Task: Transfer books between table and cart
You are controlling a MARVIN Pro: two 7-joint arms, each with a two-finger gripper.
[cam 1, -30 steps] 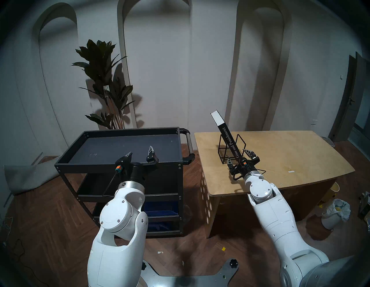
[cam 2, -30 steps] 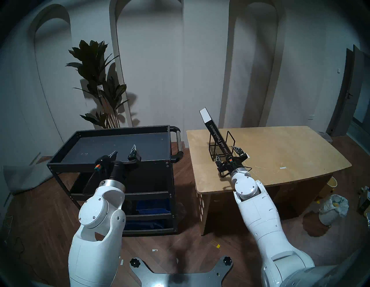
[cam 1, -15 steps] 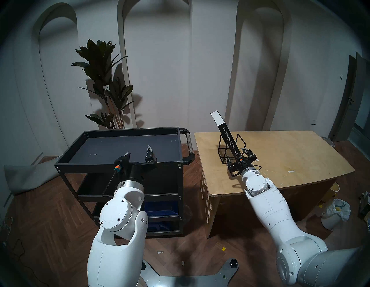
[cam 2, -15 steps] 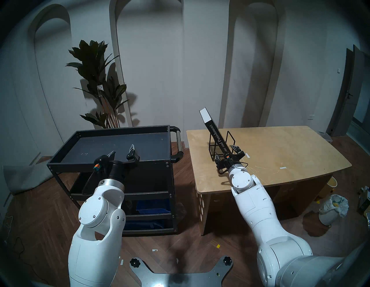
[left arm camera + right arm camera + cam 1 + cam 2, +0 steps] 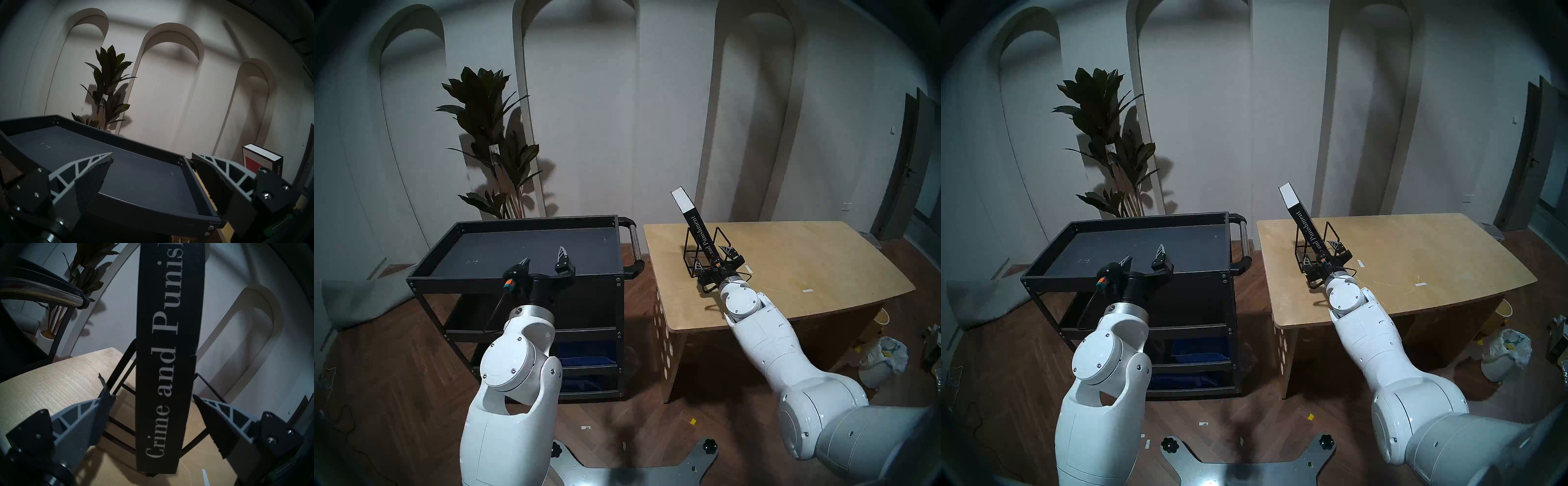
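Nearest you, your right gripper (image 5: 151, 412) is spread wide with the spine of the book (image 5: 168, 361) between its fingers, neither pad touching it yet as far as the wrist view shows. The book stands tilted in the black wire rack (image 5: 706, 251) on the table (image 5: 789, 264), leaning toward the cart (image 5: 517, 271).

The risks, as I judge them: the fingers flank the rack's wires as well as the spine, so closing here could trap a wire and drag the rack up with the book. A grip this low on a tall, heavy volume may also let it pivot and topple once lifted. Check both before you close.

Your left gripper (image 5: 543, 261) hangs parted and empty at the cart's near rim, well apart from the book.

As for what holds what: the rack contains only this one book; the cart's top tray shows nothing in it; something blue sits on its lower shelf (image 5: 585, 353), too dim to identify.
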